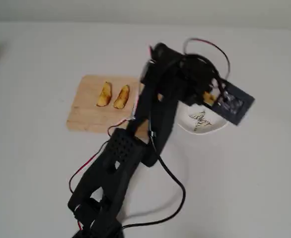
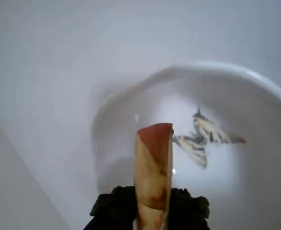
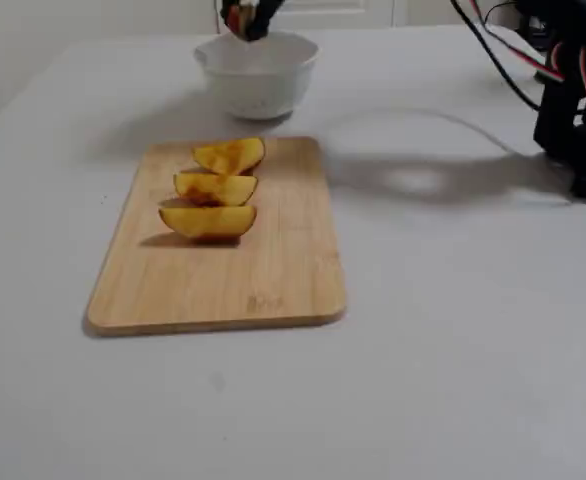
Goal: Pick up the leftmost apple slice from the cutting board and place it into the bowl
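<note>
Where the white table (image 3: 453, 330) spreads bare, cutting board (image 3: 223, 280) before bowl (image 3: 258, 85).

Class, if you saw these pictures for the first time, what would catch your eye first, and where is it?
The apple slice gripped in the gripper, held above the white bowl with its butterfly print, fills the wrist view. In the fixed view, three yellow slices lie in a row on the cutting board.

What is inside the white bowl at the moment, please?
Only its butterfly print shows inside the bowl; the claw holds an apple slice above it. The floor beneath the slice is hidden.
</note>
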### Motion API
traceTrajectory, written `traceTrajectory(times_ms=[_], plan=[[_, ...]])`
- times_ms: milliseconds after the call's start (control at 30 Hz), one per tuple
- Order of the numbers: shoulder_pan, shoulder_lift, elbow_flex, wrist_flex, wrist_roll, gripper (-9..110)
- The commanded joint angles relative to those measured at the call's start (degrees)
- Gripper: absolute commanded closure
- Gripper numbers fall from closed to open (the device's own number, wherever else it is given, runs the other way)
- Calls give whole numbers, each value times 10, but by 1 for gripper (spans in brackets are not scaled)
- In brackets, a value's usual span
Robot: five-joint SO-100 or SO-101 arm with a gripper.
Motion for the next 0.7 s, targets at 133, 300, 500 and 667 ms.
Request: traceTrajectory(times_ms=[133,300,500,667], plan=[[4,-1,-3,20,-35,71],[6,7,-7,20,-36,85],[-21,102,-9,20,-31,101],[-64,236,-9,21,-31,101]])
